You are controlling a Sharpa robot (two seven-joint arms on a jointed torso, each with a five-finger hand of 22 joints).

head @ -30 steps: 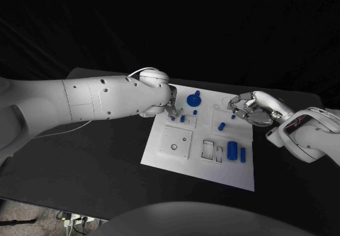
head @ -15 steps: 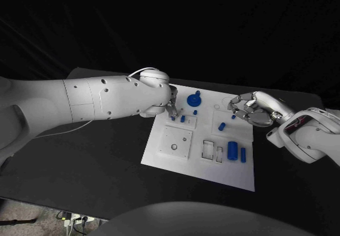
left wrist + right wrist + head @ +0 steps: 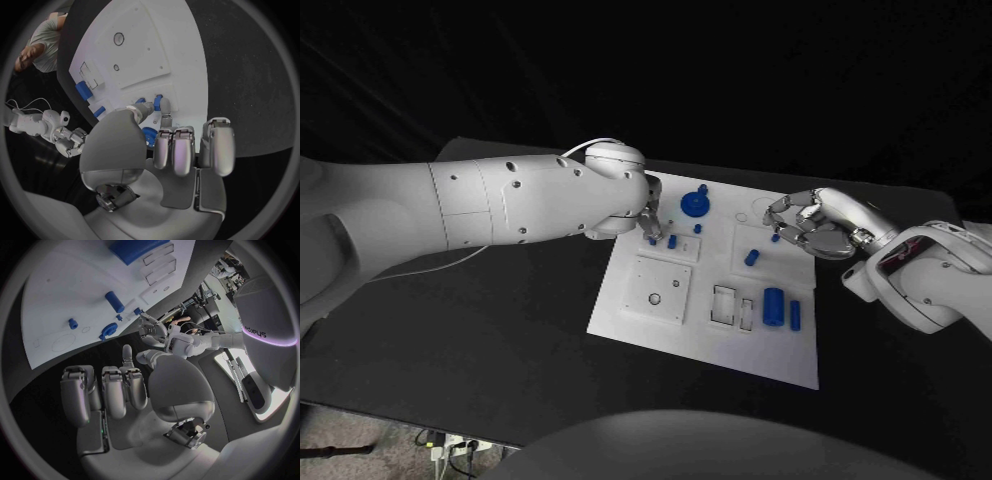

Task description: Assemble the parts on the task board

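White board (image 3: 678, 330) on the black worktop (image 3: 473, 330): we see the left robot hand (image 3: 646, 222) pinching a blue peg (image 3: 164, 105) there; the right robot hand (image 3: 805, 222) hovers curled, holding nothing.

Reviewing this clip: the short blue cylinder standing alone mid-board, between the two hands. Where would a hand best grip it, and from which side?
Probably across its middle, coming straight down from above. The blue cylinder stands upright on the task board, with bare board beside its long sides. Thumb and finger can close on its curved flanks; its small ends offer less hold.

Parts (image 3: 773, 301) lie on the task board (image 3: 682, 340), mid-table (image 3: 488, 340).
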